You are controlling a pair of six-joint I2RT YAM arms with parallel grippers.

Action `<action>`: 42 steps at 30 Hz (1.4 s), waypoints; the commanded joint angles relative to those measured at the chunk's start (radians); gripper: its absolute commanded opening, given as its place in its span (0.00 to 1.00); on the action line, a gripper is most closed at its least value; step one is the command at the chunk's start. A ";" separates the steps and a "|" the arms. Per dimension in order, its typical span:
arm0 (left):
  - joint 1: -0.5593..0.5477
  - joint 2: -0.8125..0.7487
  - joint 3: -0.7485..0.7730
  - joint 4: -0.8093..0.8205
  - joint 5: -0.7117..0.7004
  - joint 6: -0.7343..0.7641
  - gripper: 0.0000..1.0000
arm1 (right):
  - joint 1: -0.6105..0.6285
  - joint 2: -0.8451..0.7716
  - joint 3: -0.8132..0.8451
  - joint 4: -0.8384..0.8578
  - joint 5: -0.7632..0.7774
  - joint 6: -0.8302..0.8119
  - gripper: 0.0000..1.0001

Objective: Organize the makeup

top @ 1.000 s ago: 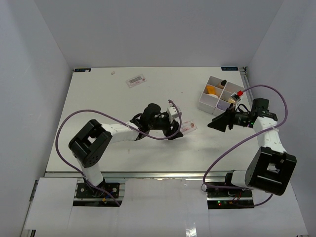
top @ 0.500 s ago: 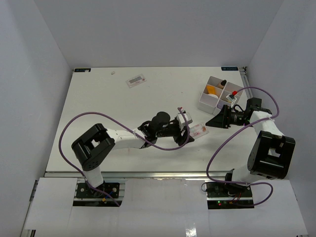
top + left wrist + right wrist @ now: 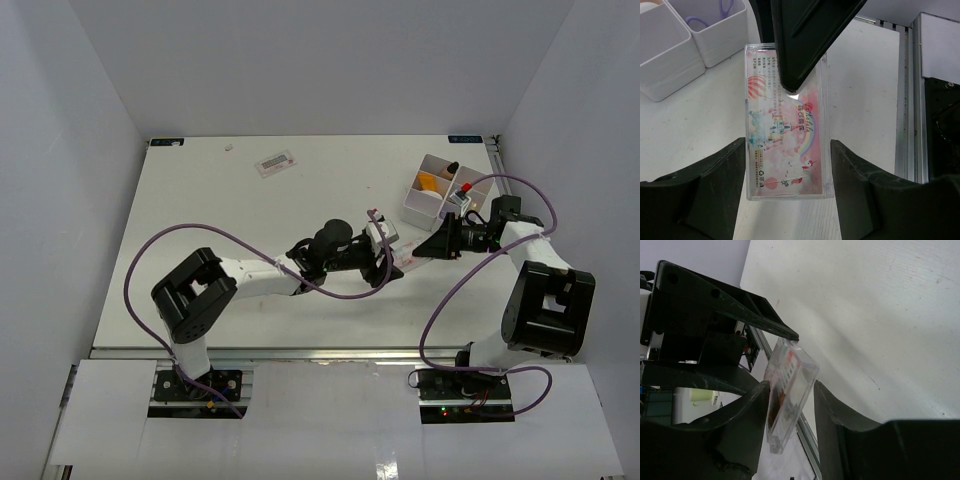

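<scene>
A flat clear packet point(image 3: 787, 135) with pink print hangs above the table between the two arms. My left gripper point(image 3: 788, 165) is shut on its near end, a finger against each long edge. My right gripper point(image 3: 790, 395) comes from the tray side and is closing on the packet's far end point(image 3: 792, 375), one finger at each flat face. From above, the packet point(image 3: 408, 258) bridges the left gripper point(image 3: 392, 256) and the right gripper point(image 3: 428, 250). More makeup sits in the white tray point(image 3: 418, 210): a beige sponge point(image 3: 428, 182).
Another flat packet point(image 3: 275, 162) lies near the table's back edge, left of centre. The tray's white compartments point(image 3: 675, 55) stand just beyond the held packet. Purple cables loop over both arms. A metal rail point(image 3: 905, 100) runs along the table's edge.
The left arm carried the packet right toward the tray. The right arm swung in to meet it and its jaws are closing from wide open onto the packet's far end.
</scene>
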 commanded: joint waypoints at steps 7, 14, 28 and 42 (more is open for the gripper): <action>-0.018 0.007 0.060 0.009 -0.021 0.003 0.36 | 0.005 0.054 0.079 -0.085 -0.096 -0.088 0.12; -0.018 -0.041 0.026 0.038 -0.073 0.003 0.79 | 0.003 0.069 0.155 -0.225 -0.104 -0.232 0.08; 0.014 -0.402 -0.100 -0.117 -0.235 0.023 0.98 | -0.012 0.025 0.395 -0.141 0.201 -0.269 0.08; 0.084 -0.824 -0.417 -0.342 -0.277 -0.222 0.98 | 0.019 0.148 0.644 0.021 0.399 -0.355 0.09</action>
